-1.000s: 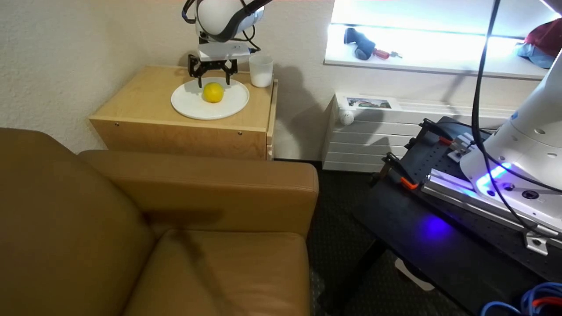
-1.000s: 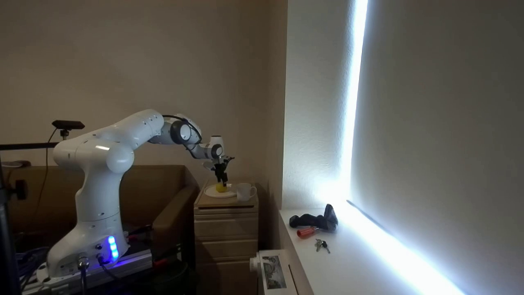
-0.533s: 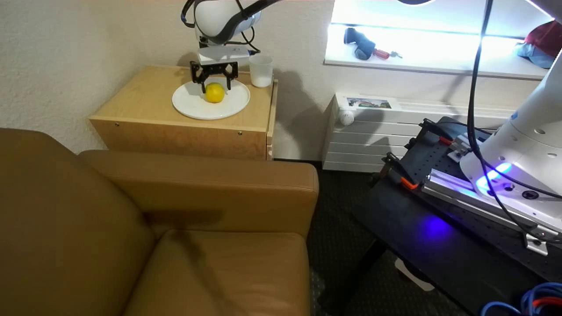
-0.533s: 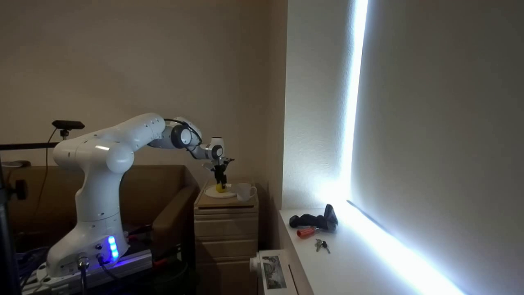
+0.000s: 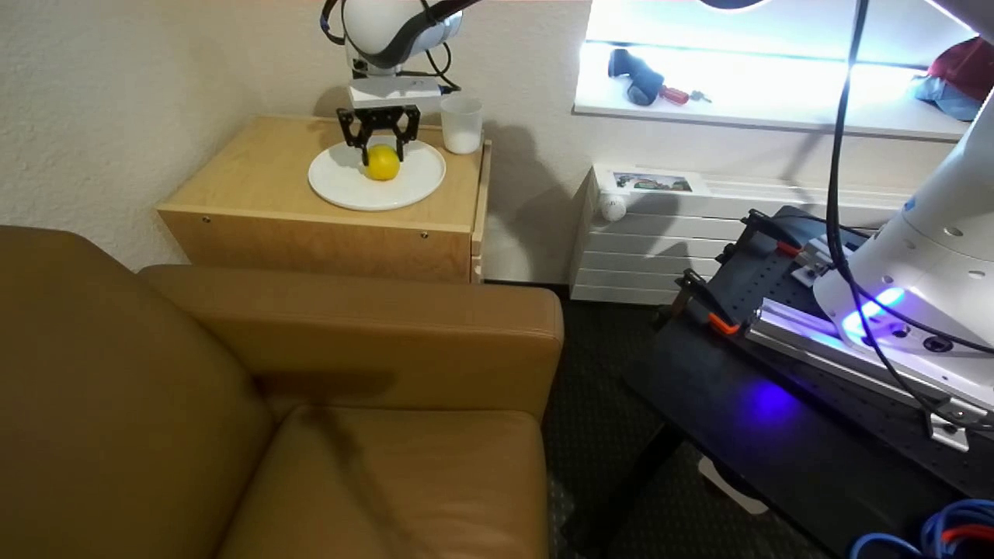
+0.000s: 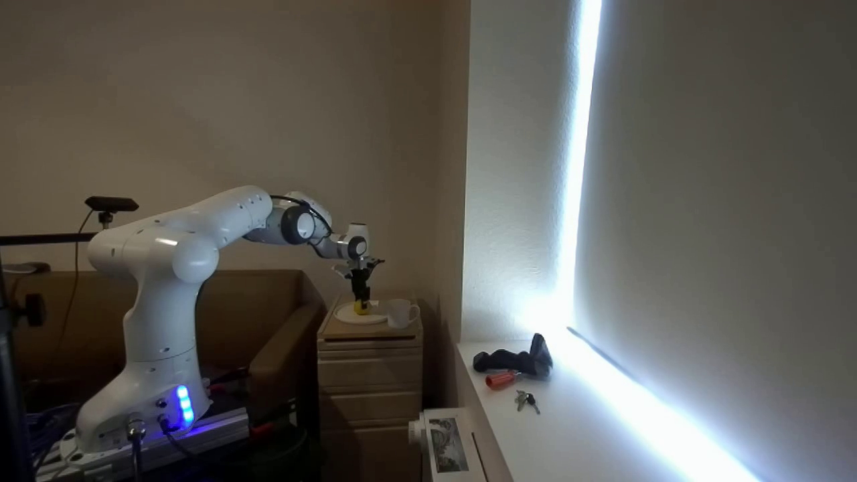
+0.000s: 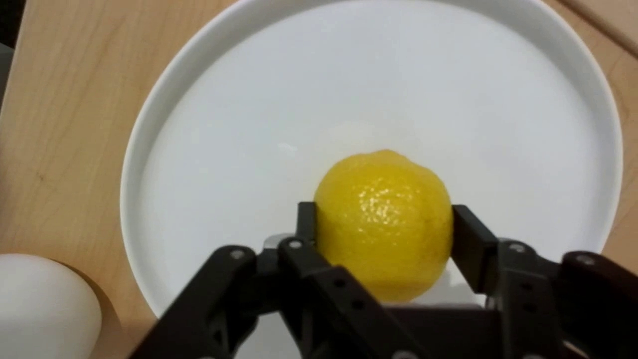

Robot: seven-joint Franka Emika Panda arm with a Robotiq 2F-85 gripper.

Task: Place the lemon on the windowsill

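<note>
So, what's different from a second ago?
The gripper came down a little and closed on the lemon, which appears still to rest on the plate. Lemon and plate slid slightly rightward in an exterior view. The white cup and the red handle on the windowsill stayed put.

1. In an exterior view, a brown sofa (image 5: 388,310) fills the near left.
2. Beyond it, far left, a pale wooden worktop (image 5: 248,171) stands by cream, rough-surfaced walls (image 5: 101,93).
3. Drawers (image 6: 369,373) run down the worktop's front.
4. To its right, a slatted white radiator (image 5: 660,244) sits low by the far wall, under a glaring window (image 5: 722,23).
5. Dark floor (image 5: 594,349) shows right of the sofa.
6. In an exterior view, a tall strip of white light (image 6: 577,167) runs beside a pale panel (image 6: 723,201) on the right; the wall on the left is dim.
</note>
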